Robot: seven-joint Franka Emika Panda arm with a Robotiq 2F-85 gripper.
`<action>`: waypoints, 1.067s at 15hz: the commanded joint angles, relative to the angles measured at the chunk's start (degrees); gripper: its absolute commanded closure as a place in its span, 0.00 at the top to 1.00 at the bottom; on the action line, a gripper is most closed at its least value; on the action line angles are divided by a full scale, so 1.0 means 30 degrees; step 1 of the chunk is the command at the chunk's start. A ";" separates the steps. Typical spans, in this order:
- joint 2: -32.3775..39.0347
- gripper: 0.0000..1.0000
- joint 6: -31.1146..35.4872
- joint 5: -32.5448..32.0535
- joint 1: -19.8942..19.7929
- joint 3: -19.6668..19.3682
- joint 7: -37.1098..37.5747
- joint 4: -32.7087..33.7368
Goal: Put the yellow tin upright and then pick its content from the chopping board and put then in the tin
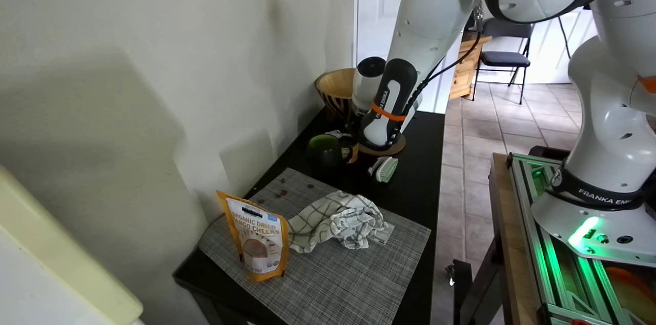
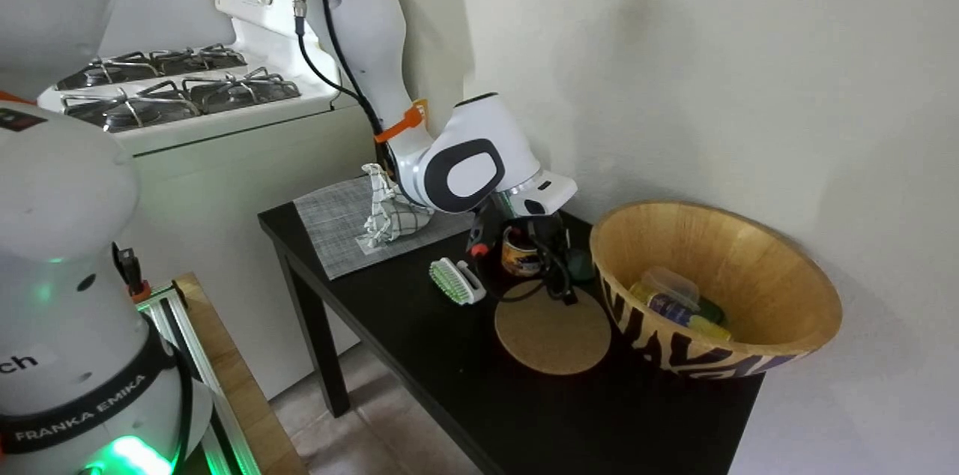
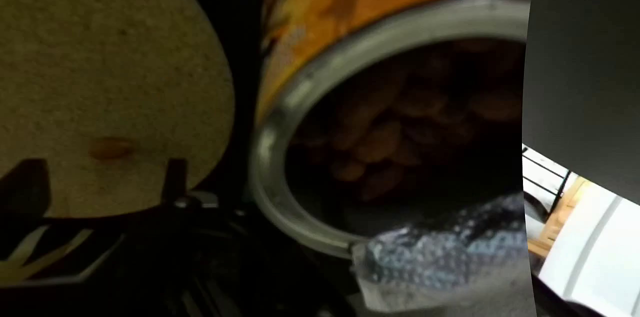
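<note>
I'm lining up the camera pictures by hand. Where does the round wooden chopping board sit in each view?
In an exterior view: the chopping board is just right of centre, near mid-height, largely hidden behind the arm.
In an exterior view: the chopping board is right of centre, below mid-height, mostly uncovered.
Wrist view: the chopping board fills much of the upper left.
Shared landmark: the yellow tin, beside it in all three.

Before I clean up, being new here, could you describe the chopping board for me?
On the black table, find the big bowl. Beside it lies the chopping board: a round tan disc, flat and plain where the bowl is deep and dark-striped outside.
</note>
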 commanded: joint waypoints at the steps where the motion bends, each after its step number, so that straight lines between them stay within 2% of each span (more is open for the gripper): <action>1: 0.0191 0.48 -0.0053 0.0510 0.0629 -0.0276 0.0297 -0.0448; 9: 0.0071 0.54 -0.0069 0.0571 0.1134 -0.0588 0.0263 -0.0854; 11: 0.0102 0.46 -0.0087 0.0584 0.1127 -0.0569 0.0255 -0.0814; 12: 0.0152 0.31 -0.0096 0.0584 0.1106 -0.0542 0.0259 -0.0777; 13: 0.0208 0.25 -0.0109 0.0580 0.1094 -0.0507 0.0261 -0.0738; 16: 0.0388 0.17 -0.0189 0.0590 0.0973 -0.0367 0.0289 -0.0564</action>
